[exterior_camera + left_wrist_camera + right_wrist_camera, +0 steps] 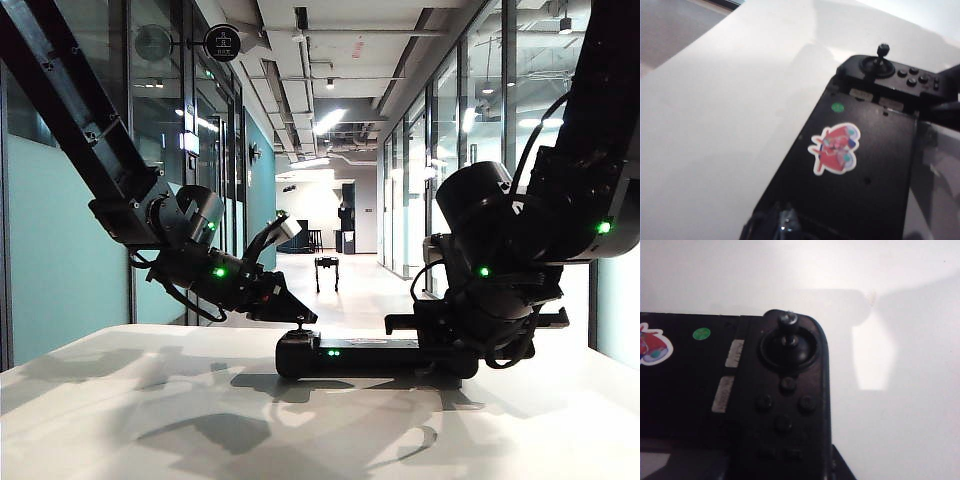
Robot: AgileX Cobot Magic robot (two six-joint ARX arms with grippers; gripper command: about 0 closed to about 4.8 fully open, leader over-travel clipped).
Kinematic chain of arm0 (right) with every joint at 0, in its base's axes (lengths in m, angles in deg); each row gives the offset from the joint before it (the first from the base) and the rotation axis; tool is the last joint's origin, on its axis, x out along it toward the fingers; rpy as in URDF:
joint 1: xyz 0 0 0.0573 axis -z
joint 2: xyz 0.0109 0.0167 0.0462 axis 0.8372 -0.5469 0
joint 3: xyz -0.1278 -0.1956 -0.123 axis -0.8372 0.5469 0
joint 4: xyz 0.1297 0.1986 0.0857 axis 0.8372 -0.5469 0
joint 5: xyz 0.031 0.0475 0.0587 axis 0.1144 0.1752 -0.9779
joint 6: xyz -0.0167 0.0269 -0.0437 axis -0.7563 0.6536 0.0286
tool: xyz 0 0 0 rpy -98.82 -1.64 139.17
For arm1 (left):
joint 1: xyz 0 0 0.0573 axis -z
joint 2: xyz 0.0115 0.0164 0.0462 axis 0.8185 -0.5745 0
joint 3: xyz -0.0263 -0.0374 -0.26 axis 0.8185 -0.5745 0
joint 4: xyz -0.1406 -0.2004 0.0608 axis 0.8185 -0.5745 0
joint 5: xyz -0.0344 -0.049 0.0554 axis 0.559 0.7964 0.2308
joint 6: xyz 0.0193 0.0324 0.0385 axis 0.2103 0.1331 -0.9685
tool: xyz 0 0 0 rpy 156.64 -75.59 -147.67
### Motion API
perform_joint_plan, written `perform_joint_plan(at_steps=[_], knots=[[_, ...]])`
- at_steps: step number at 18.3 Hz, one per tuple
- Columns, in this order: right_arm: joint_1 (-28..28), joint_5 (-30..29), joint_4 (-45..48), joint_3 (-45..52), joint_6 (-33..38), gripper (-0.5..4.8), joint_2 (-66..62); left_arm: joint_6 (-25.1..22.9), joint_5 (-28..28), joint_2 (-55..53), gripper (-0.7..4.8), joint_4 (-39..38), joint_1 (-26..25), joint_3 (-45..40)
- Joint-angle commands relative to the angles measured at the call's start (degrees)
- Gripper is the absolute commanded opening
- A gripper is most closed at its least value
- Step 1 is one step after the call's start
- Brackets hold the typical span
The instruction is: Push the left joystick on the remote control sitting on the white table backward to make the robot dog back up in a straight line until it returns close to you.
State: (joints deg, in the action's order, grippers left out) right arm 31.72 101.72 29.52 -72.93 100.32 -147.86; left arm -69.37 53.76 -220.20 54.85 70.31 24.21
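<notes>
The left gripper (298, 316) has its fingertips drawn together to a point, pinching nothing, with the tip just above or touching the knob of the left joystick (299, 328); the exterior view is too dark to settle contact. The right gripper (455, 350) sits low over the other end of the remote control (350, 355); its jaws appear to clamp that end, though neither view shows the pads clearly; they are spread a little over a third of their full width.

The remote control lies flat on the white table (150, 400), toward its far edge and somewhat right of the middle. The robot dog (327, 270) stands well down the corridor beyond that far edge, small and facing along the hallway.

To do the step well, the left tip should press the stick squarely from above and draw it straight backward, with no sideways lean, or the dog would likely veer. The right gripper's hold should stay firm so the controller does not slide. The pull wants easing off as the dog nears the table.
</notes>
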Motion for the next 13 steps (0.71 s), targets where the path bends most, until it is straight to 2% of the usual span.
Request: perform_joint_plan(at_steps=[1, 13], knots=[[0.04, 1.31, 1.62, -0.28, 0.24, 1.70, 0.31, -2.51, 1.09, 0.07, -0.05, -2.19, 0.13, 0.22], [0.07, 1.33, 1.62, -0.28, 0.22, 1.70, 0.31, -2.51, 2.12, 0.07, -0.05, -2.51, -0.11, 0.22]])
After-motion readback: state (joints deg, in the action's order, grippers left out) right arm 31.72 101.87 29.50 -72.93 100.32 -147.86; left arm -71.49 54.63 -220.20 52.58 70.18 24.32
